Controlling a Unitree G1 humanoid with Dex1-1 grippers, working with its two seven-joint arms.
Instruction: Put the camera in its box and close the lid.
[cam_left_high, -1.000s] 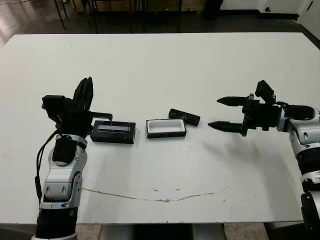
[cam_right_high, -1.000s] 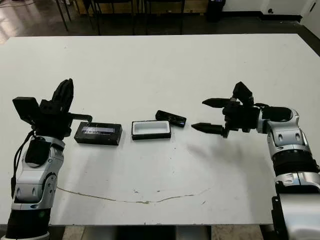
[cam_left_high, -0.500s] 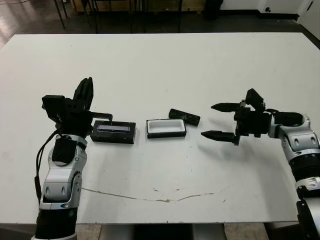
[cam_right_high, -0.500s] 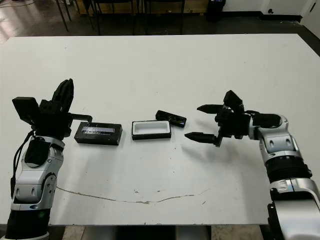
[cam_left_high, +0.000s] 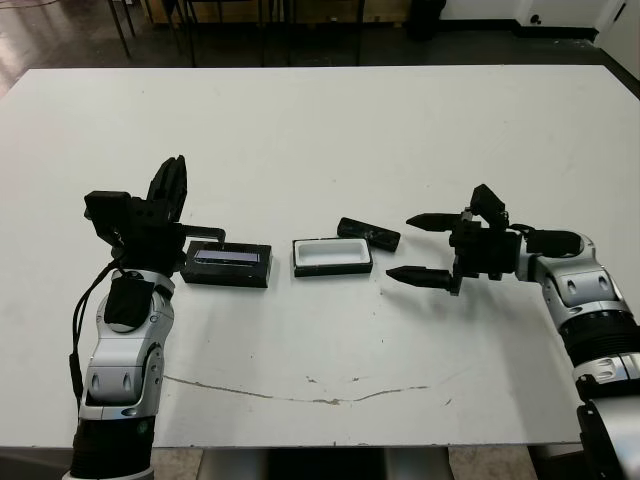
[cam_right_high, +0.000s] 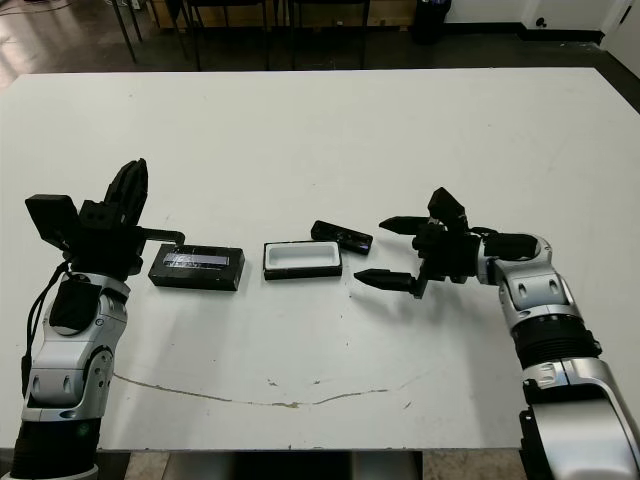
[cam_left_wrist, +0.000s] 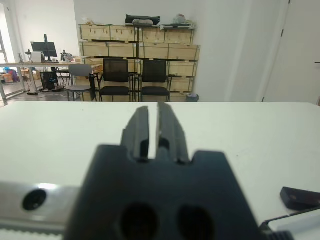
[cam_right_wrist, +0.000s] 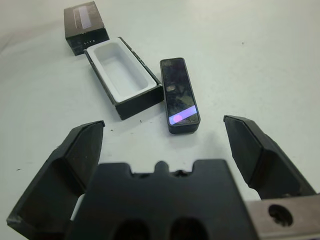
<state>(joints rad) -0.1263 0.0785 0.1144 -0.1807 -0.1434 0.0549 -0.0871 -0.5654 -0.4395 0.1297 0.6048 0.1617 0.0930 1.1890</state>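
you are at the very start of this one, as far as the table shows: nothing is packed yet. the camera (cam_left_high: 368, 235) lies flat on the white table (cam_left_high: 320, 120), just beside the far right corner of the box (cam_left_high: 332, 256), close enough that you cannot tell from the head view whether they touch; the right wrist view shows the box's corner right up against its side, the two angled apart from there. the box sits open with its white lining showing and nothing in it. the lid (cam_left_high: 227, 264) lies flat just to the left of the box, pale strip up, apart from it. your right gripper (cam_left_high: 421, 247) has its two fingers spread wide and points at the camera from the right, near it but not touching, with the camera roughly in line with the gap between the fingers in the right wrist view. your left gripper (cam_left_high: 168, 187) is raised beside the left end of the lid with its fingers pressed close together and holding nothing. so all of it is left, in my judgement: you need to grasp the camera, lay it lengthways in the box, then bring the lid over and seat it. the fit looks snug, so expect the alignment to matter.
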